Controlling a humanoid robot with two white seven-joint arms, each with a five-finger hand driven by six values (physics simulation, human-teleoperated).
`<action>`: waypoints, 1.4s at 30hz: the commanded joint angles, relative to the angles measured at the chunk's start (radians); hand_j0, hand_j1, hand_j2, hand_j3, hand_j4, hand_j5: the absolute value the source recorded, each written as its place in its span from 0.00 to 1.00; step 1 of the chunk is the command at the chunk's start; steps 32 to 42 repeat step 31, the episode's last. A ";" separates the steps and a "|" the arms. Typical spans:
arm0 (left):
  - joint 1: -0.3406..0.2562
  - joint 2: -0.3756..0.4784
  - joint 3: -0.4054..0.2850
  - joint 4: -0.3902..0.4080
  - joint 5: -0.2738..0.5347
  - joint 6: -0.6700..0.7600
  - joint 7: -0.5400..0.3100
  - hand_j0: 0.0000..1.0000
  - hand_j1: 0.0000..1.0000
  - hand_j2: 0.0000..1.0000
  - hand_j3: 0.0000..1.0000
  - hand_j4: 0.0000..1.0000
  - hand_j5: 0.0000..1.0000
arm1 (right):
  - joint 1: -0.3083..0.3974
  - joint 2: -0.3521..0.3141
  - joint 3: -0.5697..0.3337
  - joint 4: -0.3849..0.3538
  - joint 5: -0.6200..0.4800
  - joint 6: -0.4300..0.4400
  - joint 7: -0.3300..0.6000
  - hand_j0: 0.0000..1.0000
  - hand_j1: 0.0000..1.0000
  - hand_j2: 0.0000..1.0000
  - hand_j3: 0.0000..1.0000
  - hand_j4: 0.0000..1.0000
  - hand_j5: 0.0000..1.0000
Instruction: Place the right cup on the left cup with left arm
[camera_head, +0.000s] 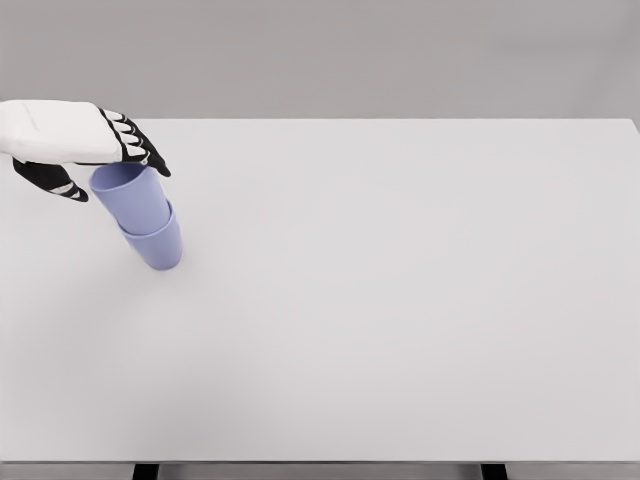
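head view, left hand (85, 150) fingers apart over smooth nested lilac cups (143, 216), matte white table (400, 300)

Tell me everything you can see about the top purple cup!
The top cup is a smooth, plain lavender-blue cup, plastic-looking, with no handle. Its open mouth faces up and it leans a little to the left. Its lower part sits nested inside the bottom cup, which stands on the white table near the left side. The left hand is right at its rim, fingers on either side; whether they grip it is unclear.
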 joint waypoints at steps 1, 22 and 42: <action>0.000 0.002 0.002 -0.001 0.004 0.002 0.000 0.90 0.90 0.90 0.90 0.90 0.90 | 0.000 0.000 0.000 0.000 0.000 0.000 0.000 1.00 1.00 1.00 1.00 1.00 1.00; 0.002 0.029 0.063 -0.046 0.042 0.001 0.000 1.00 1.00 1.00 1.00 1.00 1.00 | 0.000 0.000 0.000 0.000 0.000 0.000 0.001 1.00 1.00 1.00 1.00 1.00 1.00; 0.003 0.040 0.060 -0.046 0.042 -0.005 0.000 1.00 1.00 1.00 1.00 1.00 1.00 | 0.000 0.000 0.000 0.000 0.000 0.000 0.001 1.00 1.00 1.00 1.00 1.00 1.00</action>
